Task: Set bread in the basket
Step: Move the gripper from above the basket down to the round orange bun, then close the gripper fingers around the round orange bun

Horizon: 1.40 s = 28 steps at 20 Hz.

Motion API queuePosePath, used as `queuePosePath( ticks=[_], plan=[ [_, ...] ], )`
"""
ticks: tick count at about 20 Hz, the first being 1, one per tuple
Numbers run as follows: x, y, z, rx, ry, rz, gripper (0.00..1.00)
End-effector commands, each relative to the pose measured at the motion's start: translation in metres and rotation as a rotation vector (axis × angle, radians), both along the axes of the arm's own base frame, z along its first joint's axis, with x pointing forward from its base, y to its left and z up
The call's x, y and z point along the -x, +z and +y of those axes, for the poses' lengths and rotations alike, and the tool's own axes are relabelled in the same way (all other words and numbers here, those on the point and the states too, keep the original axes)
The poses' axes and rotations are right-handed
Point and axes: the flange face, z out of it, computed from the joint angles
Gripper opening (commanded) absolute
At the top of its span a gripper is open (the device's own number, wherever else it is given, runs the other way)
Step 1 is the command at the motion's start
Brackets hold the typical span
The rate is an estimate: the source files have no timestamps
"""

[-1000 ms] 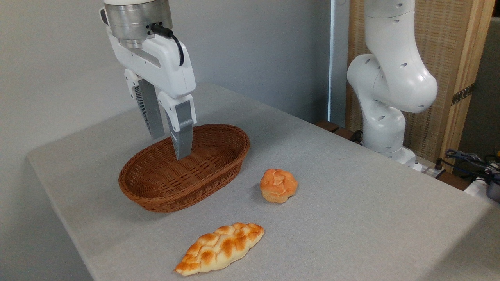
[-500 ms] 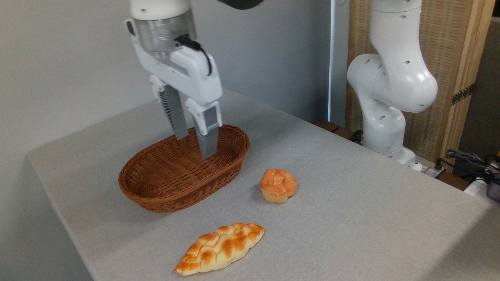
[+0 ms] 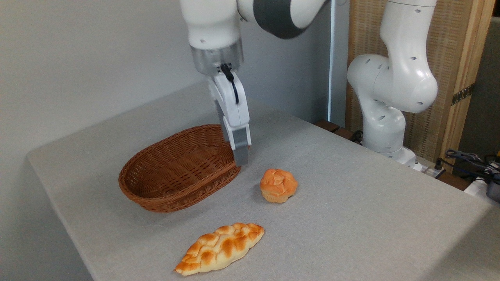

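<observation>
Leftmost, the basket (image 3: 177,169) is sitting empty on the grey table (image 3: 351,218), an oval of brown woven wicker with low sloping sides. Hanging over its right end is the gripper (image 3: 239,154), turned edge-on to the camera, its jaws fully open; nothing is showing between them. Just right of the basket the bread (image 3: 278,185) is resting on the cloth, untouched: a small round bun with a glossy orange knotted top and a paler base. Nearer the front a long flat braided loaf (image 3: 219,248) is lying. Risk, as I judge it: the fingers catching the wicker rim, or the domed bun squirting out from an off-centre pinch.
</observation>
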Motion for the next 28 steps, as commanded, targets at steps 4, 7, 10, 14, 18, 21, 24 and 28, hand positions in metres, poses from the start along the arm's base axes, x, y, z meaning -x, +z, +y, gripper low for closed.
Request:
queuePosePath(
  ticks=[4,7,10,14,18,21,24,28],
  plan=[
    [0.03,-0.048,0.006,-0.085,-0.329,0.008,1.0],
    [0.037,-0.063,0.005,-0.108,-0.409,0.019,1.0],
    [0.039,-0.069,-0.001,-0.103,-0.424,0.029,1.0],
    [0.044,-0.079,-0.002,-0.098,-0.433,0.051,1.0],
    [0.046,-0.089,0.013,-0.069,-0.456,0.066,1.0],
    [0.045,-0.093,0.016,-0.075,-0.461,0.067,1.0],
    [0.044,-0.096,0.015,-0.083,-0.466,0.06,0.9],
    [0.047,-0.104,0.016,-0.081,-0.464,0.079,0.72]
  ],
)
